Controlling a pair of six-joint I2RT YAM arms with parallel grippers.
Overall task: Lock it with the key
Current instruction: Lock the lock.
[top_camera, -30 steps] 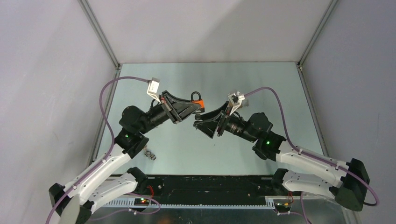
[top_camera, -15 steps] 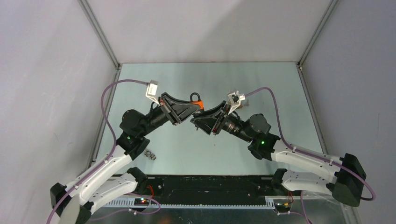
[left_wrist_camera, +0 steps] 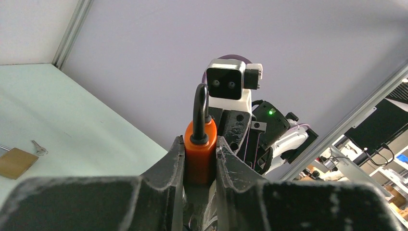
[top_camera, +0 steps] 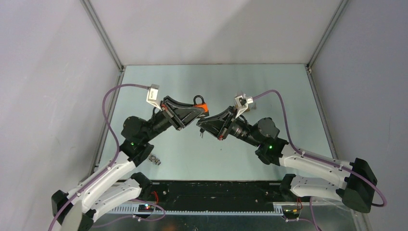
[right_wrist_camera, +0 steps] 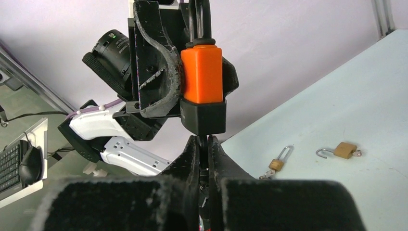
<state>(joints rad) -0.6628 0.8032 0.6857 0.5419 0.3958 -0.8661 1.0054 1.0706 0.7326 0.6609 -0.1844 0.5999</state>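
Left gripper [left_wrist_camera: 200,142] clamped on the flanks of the orange-bodied padlock with black shackle [right_wrist_camera: 203,74], the shackle standing free beyond its fingertips; right gripper [right_wrist_camera: 203,139] pinched together on the thin dark key [right_wrist_camera: 208,147] at the lock's black base, both aloft over the pale green table [top_camera: 269,86], well apart from its edges.

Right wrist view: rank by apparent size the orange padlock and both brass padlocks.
Orange padlock: largest, though nearest the camera.
Wide brass padlock and long-shackle brass padlock: far smaller, about alike overall; not ranked.
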